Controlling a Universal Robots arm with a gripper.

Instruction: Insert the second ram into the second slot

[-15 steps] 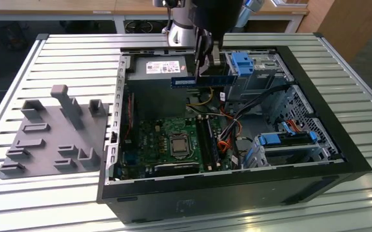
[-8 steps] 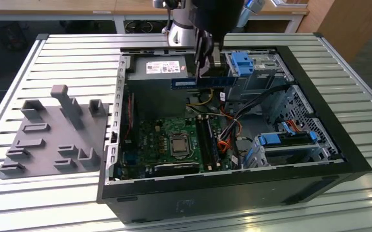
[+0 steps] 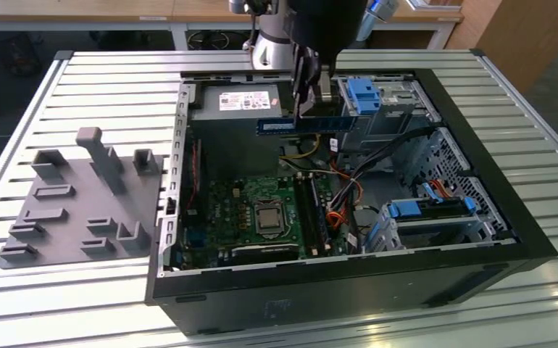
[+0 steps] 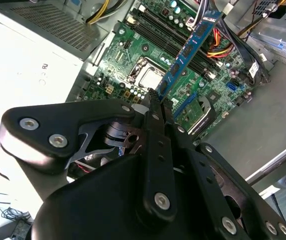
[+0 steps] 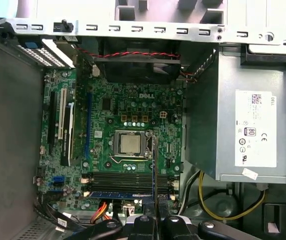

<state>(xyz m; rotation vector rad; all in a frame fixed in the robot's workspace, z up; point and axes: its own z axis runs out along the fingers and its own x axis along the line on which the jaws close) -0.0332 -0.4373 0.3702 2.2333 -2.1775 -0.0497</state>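
My gripper [image 3: 310, 109] hangs over the open computer case, shut on the second ram [image 3: 304, 125], a thin blue board strip held level above the motherboard [image 3: 250, 210]. In the second wrist view the ram [image 4: 190, 47] sticks out from the gripper [image 4: 157, 102] over the board. In the first wrist view the ram [image 5: 154, 170] shows edge-on, crossing the row of long memory slots [image 5: 127, 181]; the gripper [image 5: 155, 222] sits behind it. A blue strip [image 5: 117, 194] lies seated in the slot at the edge of that row. The ram is well above the slots, touching nothing.
A grey power supply [image 3: 235, 109] fills the case's far corner. Blue drive bays [image 3: 429, 210] and bundled cables [image 3: 342, 196] crowd the exterior view's right. The processor socket [image 5: 130, 144] sits beside the slots. A grey holder tray [image 3: 81, 203] lies outside the case.
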